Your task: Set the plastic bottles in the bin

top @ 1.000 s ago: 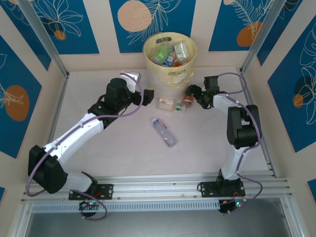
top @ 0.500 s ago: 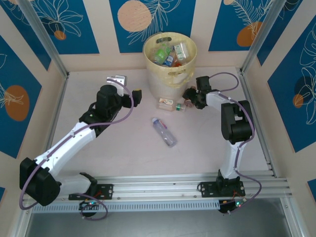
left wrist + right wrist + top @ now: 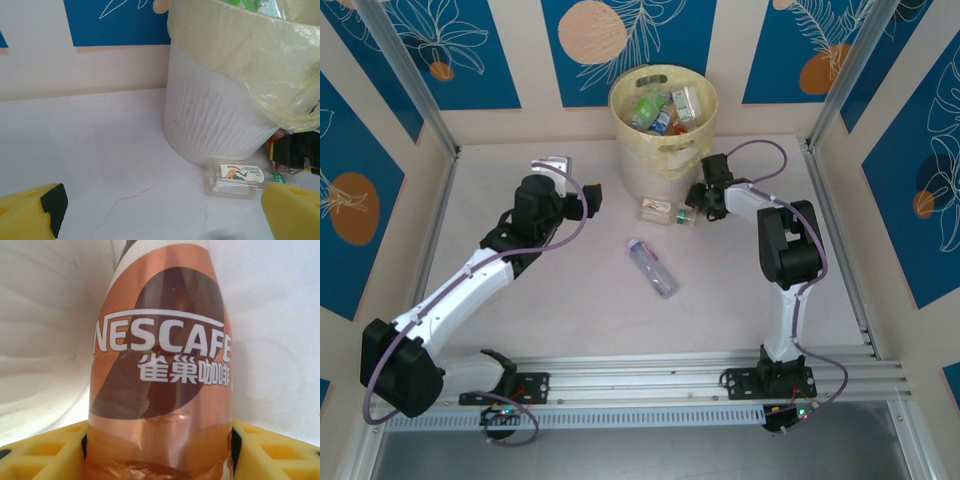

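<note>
The pale yellow bin (image 3: 666, 152) stands at the back of the table with several bottles (image 3: 665, 108) inside. At its foot lies a brown-and-orange Nescafe bottle (image 3: 161, 365), and my right gripper (image 3: 160, 440) is shut on it, a finger against each side; from above that gripper (image 3: 700, 200) sits just right of the bin's base. A clear flat bottle with a white label (image 3: 657, 210) (image 3: 239, 176) lies beside it. A blue-labelled bottle (image 3: 652, 266) lies mid-table. My left gripper (image 3: 575, 182) (image 3: 160, 212) stands wide open, left of the bin (image 3: 215, 125), with nothing in it.
The back wall with blue panels runs close behind the bin. Metal frame posts (image 3: 415, 80) stand at the rear corners. Bare tabletop (image 3: 570, 290) lies between the arms around the blue-labelled bottle.
My right gripper has moved left to the bin's foot and closed around the Nescafe bottle. My left arm has drawn back leftward, away from the bin, still open.
</note>
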You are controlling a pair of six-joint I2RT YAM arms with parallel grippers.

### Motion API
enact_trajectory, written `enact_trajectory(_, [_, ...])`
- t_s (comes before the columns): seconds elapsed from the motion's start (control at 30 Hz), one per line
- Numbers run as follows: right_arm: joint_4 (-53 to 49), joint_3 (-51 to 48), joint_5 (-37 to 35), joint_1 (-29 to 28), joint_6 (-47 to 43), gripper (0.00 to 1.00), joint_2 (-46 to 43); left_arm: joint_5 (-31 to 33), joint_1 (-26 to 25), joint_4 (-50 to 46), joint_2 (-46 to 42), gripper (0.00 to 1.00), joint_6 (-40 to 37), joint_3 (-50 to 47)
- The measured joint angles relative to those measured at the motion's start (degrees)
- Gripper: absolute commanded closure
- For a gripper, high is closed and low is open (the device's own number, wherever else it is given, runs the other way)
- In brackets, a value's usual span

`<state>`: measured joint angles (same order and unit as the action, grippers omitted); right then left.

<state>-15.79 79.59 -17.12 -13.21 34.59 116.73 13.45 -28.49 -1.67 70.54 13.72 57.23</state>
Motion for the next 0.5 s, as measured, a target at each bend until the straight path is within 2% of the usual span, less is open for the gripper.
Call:
enact_trajectory(0.17, [4.44,-7.91,-0.83,0.87,-1.09,0.56,-5.51,0.13,0.92,0.0,0.0,0.0,1.14,-0.52])
enact_trajectory(0.5, [15.47,-19.08,-1.11,2.43,-2.62,0.7,-18.91,0.15,2.21,-0.02,0.0,0.0,2.73,-0.96])
